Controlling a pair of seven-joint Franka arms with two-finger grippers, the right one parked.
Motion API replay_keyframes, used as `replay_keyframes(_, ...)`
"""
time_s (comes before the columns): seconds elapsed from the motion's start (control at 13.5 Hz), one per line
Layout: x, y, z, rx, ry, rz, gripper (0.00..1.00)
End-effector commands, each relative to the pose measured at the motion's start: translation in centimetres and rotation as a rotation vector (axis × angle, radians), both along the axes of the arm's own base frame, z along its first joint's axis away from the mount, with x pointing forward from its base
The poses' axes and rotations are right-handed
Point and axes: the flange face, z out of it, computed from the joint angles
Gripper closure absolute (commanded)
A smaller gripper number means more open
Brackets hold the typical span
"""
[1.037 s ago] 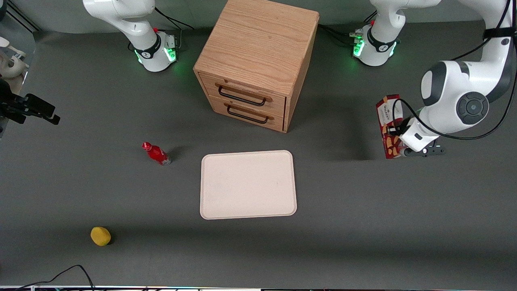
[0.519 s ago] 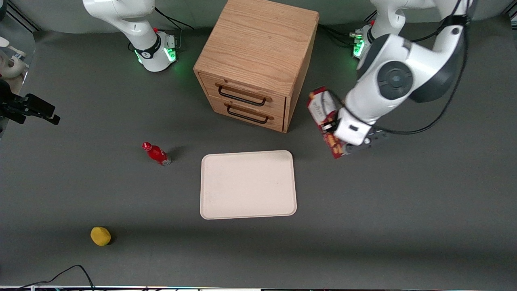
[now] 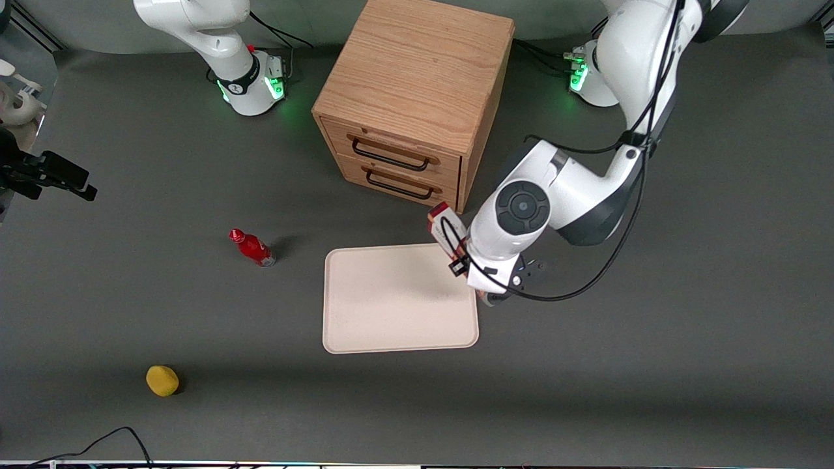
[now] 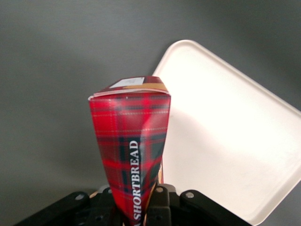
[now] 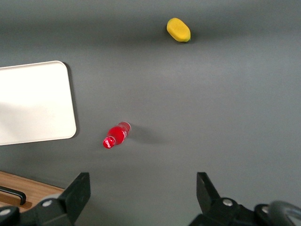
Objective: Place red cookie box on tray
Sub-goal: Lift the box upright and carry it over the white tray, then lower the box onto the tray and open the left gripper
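My gripper (image 4: 136, 208) is shut on the red cookie box (image 4: 129, 141), a long tartan-red carton lettered SHORTBREAD, and holds it in the air. In the front view the box (image 3: 445, 229) hangs over the corner of the tray (image 3: 391, 306) that lies nearest the cabinet, on the working arm's side. The wrist covers most of the box and the gripper (image 3: 498, 292) there. The cream-white tray (image 4: 225, 141) lies flat on the grey table with nothing on it, just under and beside the box.
A wooden two-drawer cabinet (image 3: 410, 98) stands close to the tray, farther from the front camera. A small red bottle (image 3: 252, 247) and a yellow lemon-like object (image 3: 162, 380) lie toward the parked arm's end of the table.
The arm has swung the held box from the working arm's end of the table, past the cabinet's side, to the tray's corner. Tray, bottle and yellow object have not moved.
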Motion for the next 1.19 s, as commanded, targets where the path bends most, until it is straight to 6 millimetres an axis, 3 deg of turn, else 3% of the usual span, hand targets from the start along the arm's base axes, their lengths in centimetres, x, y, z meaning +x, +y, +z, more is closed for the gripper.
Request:
replay_keyframes(0.0,-0.3,-2.5,0.2,0.008,-0.046,0.019,0.96)
replay_keyframes(0.3,-0.9,-4.8,-4.6,0.087,-0.133,-0.112,0.94)
replay_keyframes(0.52,-0.9,-5.2,-7.3,0.096,-0.136,-0.191,0.94)
replay_keyframes(1.11,-1.1,-6.1,-10.4,0.068,-0.151,-0.211,0.9)
